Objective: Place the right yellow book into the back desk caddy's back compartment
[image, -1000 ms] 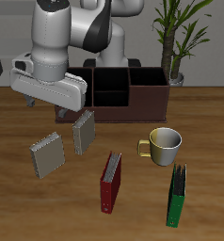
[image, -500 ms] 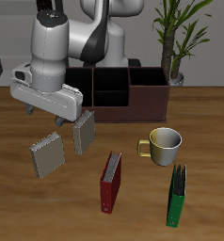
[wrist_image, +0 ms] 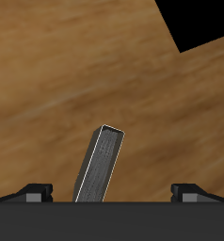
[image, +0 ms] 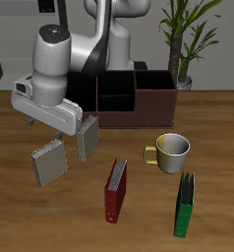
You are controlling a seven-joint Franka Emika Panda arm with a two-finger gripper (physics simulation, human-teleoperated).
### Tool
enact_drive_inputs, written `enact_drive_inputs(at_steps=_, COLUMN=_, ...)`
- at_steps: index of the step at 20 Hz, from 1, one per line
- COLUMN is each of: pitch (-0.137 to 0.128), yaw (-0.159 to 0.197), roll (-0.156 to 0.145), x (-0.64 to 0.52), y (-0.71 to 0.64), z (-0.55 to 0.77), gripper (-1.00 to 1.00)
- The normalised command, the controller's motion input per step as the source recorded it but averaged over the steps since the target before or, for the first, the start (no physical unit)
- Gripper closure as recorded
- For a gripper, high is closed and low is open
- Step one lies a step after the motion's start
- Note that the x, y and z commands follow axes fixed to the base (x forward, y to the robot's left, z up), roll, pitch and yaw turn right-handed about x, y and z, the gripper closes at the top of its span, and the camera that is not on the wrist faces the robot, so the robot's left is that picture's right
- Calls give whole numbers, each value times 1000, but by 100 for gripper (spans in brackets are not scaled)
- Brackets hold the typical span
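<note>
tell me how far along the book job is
Nothing is placed yet: the right yellow book stands on the table, and the back desk caddy shows no book. In hand: the gripper hangs open above the right yellow book, gripping nothing. Left: grasp, carry, drop into the back compartment.

Cream ceramic mug (image: 172,151), upright red book (image: 116,190), upright green book (image: 186,205), potted green plant (image: 183,34), wooden table (image: 217,128)

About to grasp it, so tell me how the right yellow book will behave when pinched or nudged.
The right yellow book seems to stand on a narrow edge and looks thin, so a sideways nudge would probably tip it flat. It is small next to the red book, so likely light. Its flat, unbent cover suggests it stays stiff when pinched.
</note>
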Motion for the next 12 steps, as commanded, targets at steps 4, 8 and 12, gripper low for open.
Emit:
enact_drive_inputs(at_steps=4, pitch=3, yaw=-32, roll=0, x=-13, y=52, z=-185, gripper=-100)
enact_drive_inputs(at_steps=8, pitch=-2, yaw=-33, roll=8, x=23, y=74, z=-181, gripper=-100)
enact_drive_inputs(at_steps=12, pitch=-7, yaw=-27, roll=4, x=29, y=30, z=-110, gripper=-100)
